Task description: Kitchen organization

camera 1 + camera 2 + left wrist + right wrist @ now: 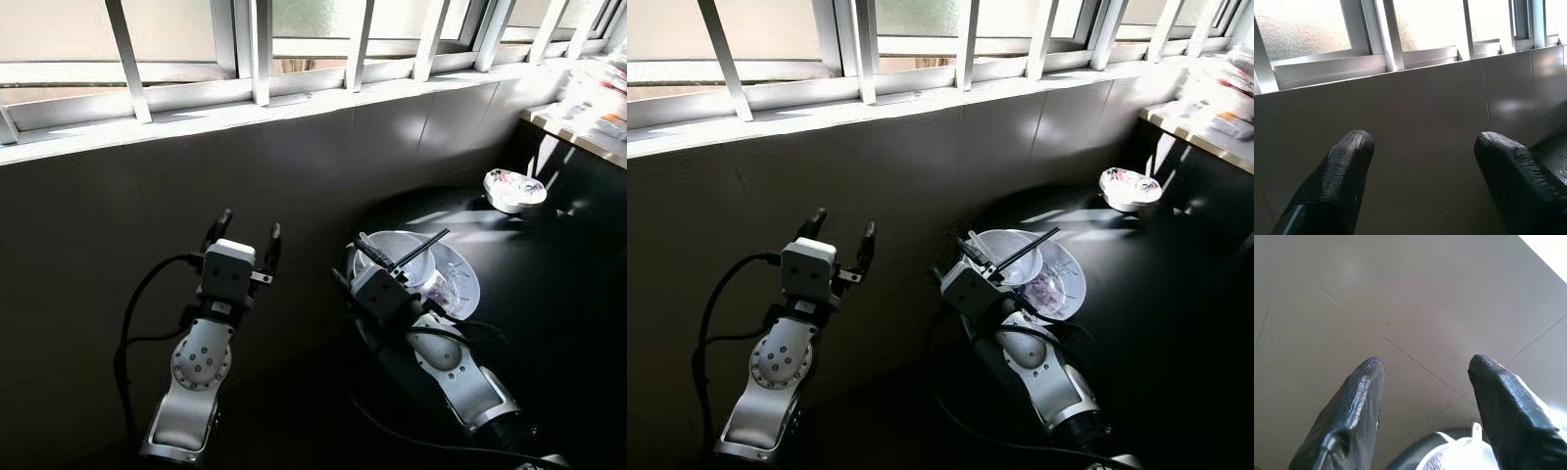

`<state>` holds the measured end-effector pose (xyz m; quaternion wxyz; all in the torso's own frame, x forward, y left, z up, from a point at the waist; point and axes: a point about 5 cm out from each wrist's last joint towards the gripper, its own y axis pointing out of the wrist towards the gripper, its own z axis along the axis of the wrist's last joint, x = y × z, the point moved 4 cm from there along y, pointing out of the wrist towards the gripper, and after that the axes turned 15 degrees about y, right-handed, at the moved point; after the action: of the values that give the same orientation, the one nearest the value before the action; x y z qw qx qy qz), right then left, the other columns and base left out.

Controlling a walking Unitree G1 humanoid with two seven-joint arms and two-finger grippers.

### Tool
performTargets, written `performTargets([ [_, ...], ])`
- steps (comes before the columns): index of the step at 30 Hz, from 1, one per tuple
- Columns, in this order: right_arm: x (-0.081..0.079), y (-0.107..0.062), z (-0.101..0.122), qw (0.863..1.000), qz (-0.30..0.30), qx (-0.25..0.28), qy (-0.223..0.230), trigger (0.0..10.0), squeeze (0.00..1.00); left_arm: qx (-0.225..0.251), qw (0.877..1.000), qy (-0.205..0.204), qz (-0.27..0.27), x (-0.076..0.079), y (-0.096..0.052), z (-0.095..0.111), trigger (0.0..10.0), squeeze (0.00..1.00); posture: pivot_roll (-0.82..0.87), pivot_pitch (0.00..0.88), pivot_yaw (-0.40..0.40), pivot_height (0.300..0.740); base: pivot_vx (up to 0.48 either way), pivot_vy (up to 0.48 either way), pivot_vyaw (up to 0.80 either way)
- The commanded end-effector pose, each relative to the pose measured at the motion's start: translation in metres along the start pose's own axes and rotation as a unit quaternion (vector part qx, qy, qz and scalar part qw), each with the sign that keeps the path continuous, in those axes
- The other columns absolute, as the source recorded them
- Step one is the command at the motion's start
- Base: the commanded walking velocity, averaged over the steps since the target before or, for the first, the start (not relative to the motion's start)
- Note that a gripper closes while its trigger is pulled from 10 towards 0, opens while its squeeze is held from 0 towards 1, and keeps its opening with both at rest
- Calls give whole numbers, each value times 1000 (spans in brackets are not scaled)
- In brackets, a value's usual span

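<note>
right hand [392,257] masking bowl [460,279], contents unclear

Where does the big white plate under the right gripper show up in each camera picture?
Left eye view: white plate, right of centre, just past the right gripper.
Right eye view: lower right of centre.
Left wrist view: cannot make it out.
Right wrist view: white rim between the fingers.
Shared landmark: grey tiled wall.
</note>
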<state>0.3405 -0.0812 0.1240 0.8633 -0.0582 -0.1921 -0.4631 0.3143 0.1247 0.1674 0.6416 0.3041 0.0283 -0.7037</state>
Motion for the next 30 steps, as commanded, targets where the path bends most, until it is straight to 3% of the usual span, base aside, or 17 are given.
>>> performTargets([
  [1, 2, 1, 2, 1000, -4, 3, -2, 10000, 0, 1, 1000, -4, 0, 1, -1, 1, 10000, 0, 19, 0, -48, 740, 0, 0, 0],
  [5, 4, 2, 4, 1000, -4, 7, -4, 10000, 0, 1, 1000, -4, 1, 1, 0, 1, 10000, 0, 17, 0, -47, 740, 0, 0, 0],
  [7, -2, 3, 7, 998, 16, 11, -53, 10000, 0, 1, 1000, 0, 1, 1, 1, 1, 10000, 0, 16, 0, -47, 740, 0, 0, 800],
  [9, -3, 3, 7, 998, 21, 11, -62, 10000, 0, 1, 1000, 0, 1, 1, 2, 1, 10000, 0, 16, 0, -45, 740, 0, 0, 800],
  [17, -2, 4, 8, 1000, 14, 16, -21, 10000, 0, 4, 1000, 0, 6, -1, 1, 2, 10000, 0, 20, 0, -52, 740, 210, 0, 763],
  [30, 3, -1, 5, 1000, 1, 13, -13, 10000, 0, -5, 1000, -10, 3, 3, 1, 0, 10000, 0, 11, 0, -49, 740, 82, 0, 0],
])
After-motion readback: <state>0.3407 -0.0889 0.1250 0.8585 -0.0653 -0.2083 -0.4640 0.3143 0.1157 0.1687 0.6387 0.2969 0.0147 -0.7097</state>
